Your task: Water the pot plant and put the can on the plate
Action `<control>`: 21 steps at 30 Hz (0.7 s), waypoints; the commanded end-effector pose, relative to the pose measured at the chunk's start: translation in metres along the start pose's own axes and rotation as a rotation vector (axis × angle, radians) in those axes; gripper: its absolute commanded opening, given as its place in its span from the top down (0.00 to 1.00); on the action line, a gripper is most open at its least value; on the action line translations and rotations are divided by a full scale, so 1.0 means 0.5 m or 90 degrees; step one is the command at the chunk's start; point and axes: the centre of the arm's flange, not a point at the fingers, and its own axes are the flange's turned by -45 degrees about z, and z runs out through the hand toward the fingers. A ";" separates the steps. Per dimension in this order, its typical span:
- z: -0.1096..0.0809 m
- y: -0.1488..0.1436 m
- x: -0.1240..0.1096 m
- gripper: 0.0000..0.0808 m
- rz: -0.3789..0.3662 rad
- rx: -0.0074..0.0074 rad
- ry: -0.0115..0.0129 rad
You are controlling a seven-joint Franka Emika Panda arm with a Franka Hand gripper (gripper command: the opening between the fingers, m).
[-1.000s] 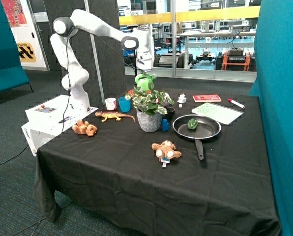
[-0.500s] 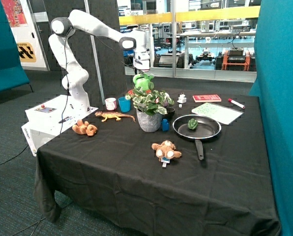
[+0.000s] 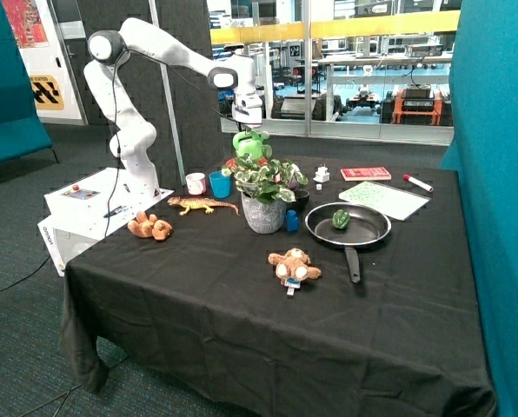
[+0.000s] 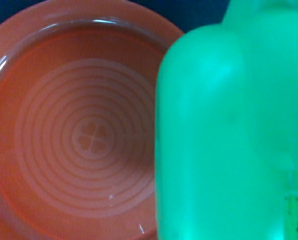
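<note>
The light-green can [image 3: 251,145] hangs in the air under my gripper [image 3: 249,129], which is shut on its top. It is behind and slightly above the pot plant [image 3: 264,180], whose variegated leaves rise from a grey pot [image 3: 262,214]. In the wrist view the can [image 4: 229,130] fills one side. Below it lies the orange-red plate [image 4: 74,135] with ring pattern, nothing on it. From the outside view the plate is almost wholly hidden behind the plant.
A blue cup [image 3: 220,184] and white cup [image 3: 195,182] stand beside the plant. A toy lizard [image 3: 202,205], two plush toys [image 3: 149,228] [image 3: 294,267], a black frying pan [image 3: 348,226], a red book [image 3: 365,173] and a white board [image 3: 384,199] lie on the black tablecloth.
The gripper has barely moved the can, so it still hangs behind the plant.
</note>
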 end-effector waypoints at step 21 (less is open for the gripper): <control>0.058 -0.062 -0.005 1.00 -0.057 0.0004 0.0005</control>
